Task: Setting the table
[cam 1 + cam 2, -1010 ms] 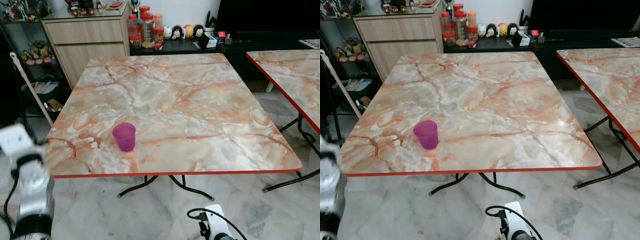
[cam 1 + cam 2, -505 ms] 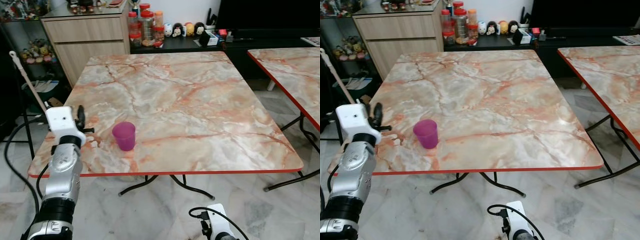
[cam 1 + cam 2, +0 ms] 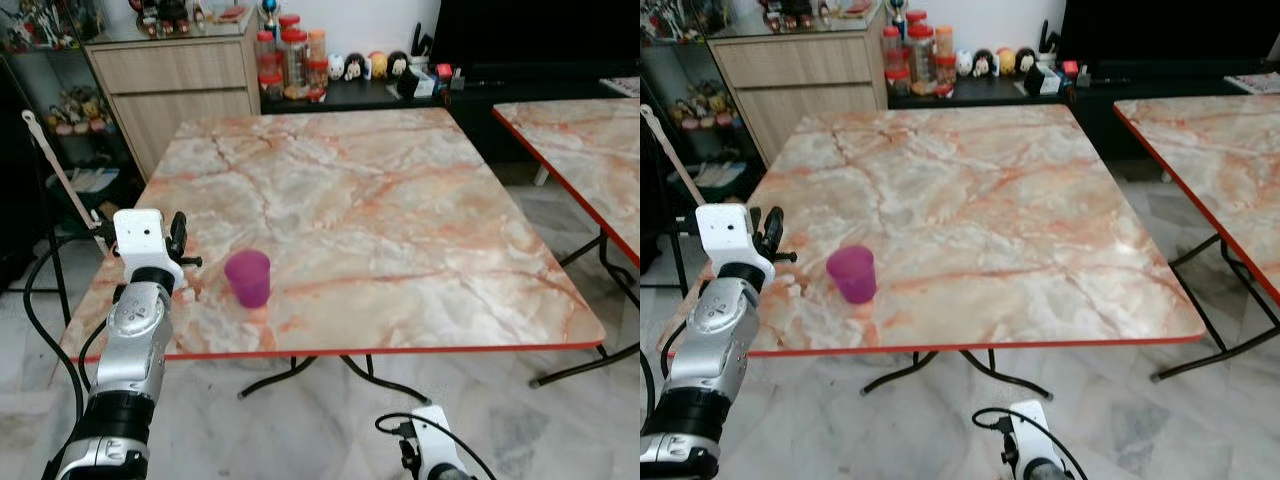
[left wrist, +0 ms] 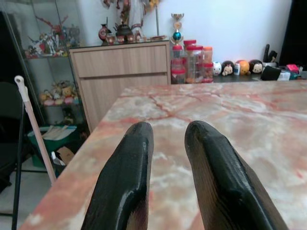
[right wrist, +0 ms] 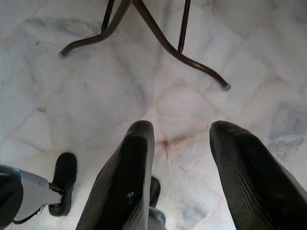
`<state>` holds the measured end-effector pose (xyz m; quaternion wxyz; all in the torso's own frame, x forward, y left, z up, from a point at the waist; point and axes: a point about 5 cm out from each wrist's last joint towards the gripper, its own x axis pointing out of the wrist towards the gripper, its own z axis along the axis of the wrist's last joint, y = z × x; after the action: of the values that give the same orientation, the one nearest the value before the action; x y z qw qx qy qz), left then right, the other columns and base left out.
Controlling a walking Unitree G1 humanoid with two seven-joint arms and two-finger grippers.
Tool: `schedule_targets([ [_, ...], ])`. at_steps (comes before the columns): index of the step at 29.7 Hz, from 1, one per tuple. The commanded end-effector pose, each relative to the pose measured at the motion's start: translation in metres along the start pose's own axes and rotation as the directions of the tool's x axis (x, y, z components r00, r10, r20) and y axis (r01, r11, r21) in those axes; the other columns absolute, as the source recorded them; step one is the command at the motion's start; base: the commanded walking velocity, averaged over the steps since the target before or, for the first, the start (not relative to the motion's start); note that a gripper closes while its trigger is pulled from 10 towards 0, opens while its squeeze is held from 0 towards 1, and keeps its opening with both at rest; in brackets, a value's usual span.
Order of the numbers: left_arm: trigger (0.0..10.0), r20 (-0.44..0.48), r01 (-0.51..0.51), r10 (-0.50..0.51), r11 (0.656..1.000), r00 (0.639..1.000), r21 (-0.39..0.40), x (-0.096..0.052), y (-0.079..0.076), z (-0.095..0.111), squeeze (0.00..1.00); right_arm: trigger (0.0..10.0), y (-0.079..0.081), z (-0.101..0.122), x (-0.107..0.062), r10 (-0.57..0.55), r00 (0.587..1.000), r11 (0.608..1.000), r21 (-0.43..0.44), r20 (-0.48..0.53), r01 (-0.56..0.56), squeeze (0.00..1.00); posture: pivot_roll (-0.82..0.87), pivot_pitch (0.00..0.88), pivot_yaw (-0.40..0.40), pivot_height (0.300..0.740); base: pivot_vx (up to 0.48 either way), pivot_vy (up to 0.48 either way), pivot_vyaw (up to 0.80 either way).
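Observation:
A purple cup [image 3: 248, 277] stands upright on the marble table [image 3: 400, 220], near its front left corner. My left gripper [image 3: 178, 228] is raised at the table's left edge, to the left of the cup and apart from it. In the left wrist view its black fingers [image 4: 129, 158] point along the tabletop with a narrow gap and nothing between them. My right gripper [image 5: 182, 129] hangs low over the floor in front of the table, open and empty.
A second marble table [image 3: 575, 135] stands to the right across a narrow aisle. At the back are a wooden cabinet [image 3: 170, 80], red-lidded jars [image 3: 290, 55] and a low black counter. A white stick [image 3: 60, 180] leans at the left. The table's legs [image 5: 158, 38] splay on the floor.
My left arm has moved in from the near left to the table's left edge and edged forward beside the cup. The cup has not moved.

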<state>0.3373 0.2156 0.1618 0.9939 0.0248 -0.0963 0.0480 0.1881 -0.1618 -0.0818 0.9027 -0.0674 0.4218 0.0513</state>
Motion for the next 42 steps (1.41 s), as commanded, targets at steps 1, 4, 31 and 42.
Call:
schedule_targets([
  [1, 10.0, 0.021, 0.002, -0.002, 1.0, 1.0, -0.002, 0.004, -0.001, 0.007, 0.0, 10.0, 0.002, 0.001, 0.0, 0.005, 1.0, 1.0, 0.006, 0.0, -0.005, 0.0, 0.07, 0.0, 0.031, 0.74, 0.42, 0.0, 0.0],
  [4, 10.0, 0.028, 0.005, -0.005, 1.0, 1.0, 0.007, 0.004, -0.001, 0.009, 0.0, 10.0, 0.001, 0.0, 0.0, 0.001, 1.0, 1.0, 0.005, -0.007, -0.001, 0.0, 0.07, 0.0, 0.03, 0.74, 0.42, 0.0, 0.0],
  [31, 10.0, 0.07, -0.012, 0.011, 1.0, 0.998, 0.004, -0.002, 0.014, 0.023, 0.0, 10.0, 0.001, -0.013, -0.003, -0.008, 0.999, 1.0, 0.021, -0.047, 0.009, 0.0, 0.08, 0.0, 0.033, 0.74, 0.117, 0.0, 0.0],
  [42, 10.0, 0.064, 0.101, -0.105, 0.992, 0.992, 0.073, -0.008, 0.018, 0.038, 0.0, 10.0, -0.001, -0.035, -0.01, -0.036, 0.995, 0.997, 0.067, -0.093, 0.042, 0.0, 0.08, 0.0, 0.042, 0.74, 0.0, 0.0, 0.0],
])
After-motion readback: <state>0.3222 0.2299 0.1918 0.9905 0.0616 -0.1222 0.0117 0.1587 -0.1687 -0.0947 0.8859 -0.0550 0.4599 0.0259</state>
